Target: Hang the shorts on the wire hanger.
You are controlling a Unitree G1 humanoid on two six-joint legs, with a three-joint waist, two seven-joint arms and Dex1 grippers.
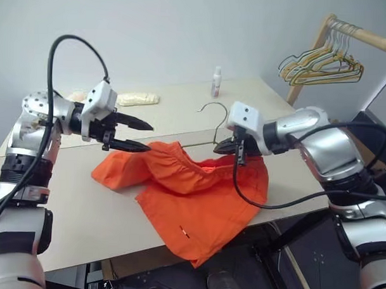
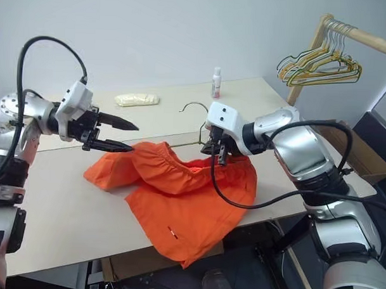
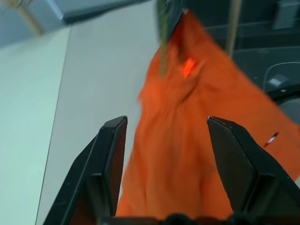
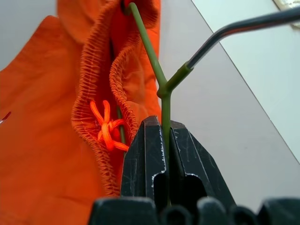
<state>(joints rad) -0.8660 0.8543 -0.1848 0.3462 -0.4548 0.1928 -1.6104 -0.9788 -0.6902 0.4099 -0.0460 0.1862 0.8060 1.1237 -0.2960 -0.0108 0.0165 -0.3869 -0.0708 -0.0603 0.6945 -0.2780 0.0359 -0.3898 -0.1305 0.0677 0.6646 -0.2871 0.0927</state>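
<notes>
Over the table, the right gripper pinches the wire hanger, already threaded into the shorts, whose far-left side sags beside the spread left gripper, so hanging looks unfinished.

Head cameras overlook the table; both wrist cameras closely share the shorts.

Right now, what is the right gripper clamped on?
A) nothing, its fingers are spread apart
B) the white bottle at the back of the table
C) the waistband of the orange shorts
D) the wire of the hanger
D: in the right wrist view the right gripper has its fingers pressed together on the thin wire of the hanger, with the shorts draped alongside, their waistband around one hanger arm.
</notes>
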